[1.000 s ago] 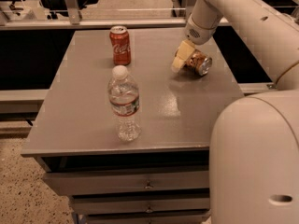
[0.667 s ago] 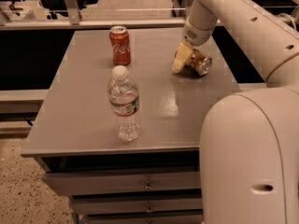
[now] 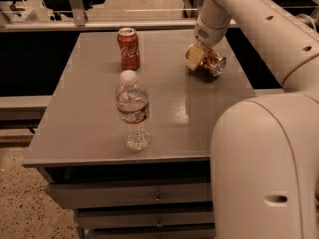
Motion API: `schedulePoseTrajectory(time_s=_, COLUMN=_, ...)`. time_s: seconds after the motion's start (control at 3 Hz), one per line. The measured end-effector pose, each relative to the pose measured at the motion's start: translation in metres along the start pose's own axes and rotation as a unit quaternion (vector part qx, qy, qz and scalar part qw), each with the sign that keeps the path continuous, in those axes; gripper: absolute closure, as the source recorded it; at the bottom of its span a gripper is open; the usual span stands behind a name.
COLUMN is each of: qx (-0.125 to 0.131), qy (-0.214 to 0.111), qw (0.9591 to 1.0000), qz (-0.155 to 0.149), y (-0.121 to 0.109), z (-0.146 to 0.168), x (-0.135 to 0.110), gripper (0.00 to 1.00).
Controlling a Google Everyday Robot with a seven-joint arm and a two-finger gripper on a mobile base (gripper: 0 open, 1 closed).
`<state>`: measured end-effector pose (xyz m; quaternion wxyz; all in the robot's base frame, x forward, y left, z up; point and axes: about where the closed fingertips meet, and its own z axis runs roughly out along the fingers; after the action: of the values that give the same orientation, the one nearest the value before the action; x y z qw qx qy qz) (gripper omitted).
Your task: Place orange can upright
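- The orange can [image 3: 214, 63] lies on its side at about 1 o'clock on the table [image 3: 84, 128], near the right edge, with its silver end turned toward 5 o'clock.
- The hand [image 3: 196, 57] sits against the can's 9 o'clock side; whether it grips the can I cannot tell.
- Risk: a round can on its side may roll across its length if nudged or loosely held.
- Risk: tipped up off-centre, it could topple back.
- The red Coca-Cola can [image 3: 128, 49] at 11 o'clock and the water bottle [image 3: 132, 111] near the middle stand well apart, so a collision looks unlikely.

arm: extended forward, angled down; gripper [image 3: 198, 58] jaws: low, far right
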<state>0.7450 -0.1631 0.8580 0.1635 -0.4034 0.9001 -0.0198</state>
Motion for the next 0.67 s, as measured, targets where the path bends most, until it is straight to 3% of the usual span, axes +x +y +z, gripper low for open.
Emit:
schedulePoseTrajectory(time_s=0.33, qx=-0.009, qy=-0.056, qw=0.9983, qz=-0.012, y=0.007, z=-0.025, x=-0.012, gripper=0.96)
schedulePoseTrajectory(time_s=0.67, qx=-0.035, qy=-0.153, qw=0.9871, qz=-0.032, y=0.016, z=-0.050, x=-0.024, gripper=1.00)
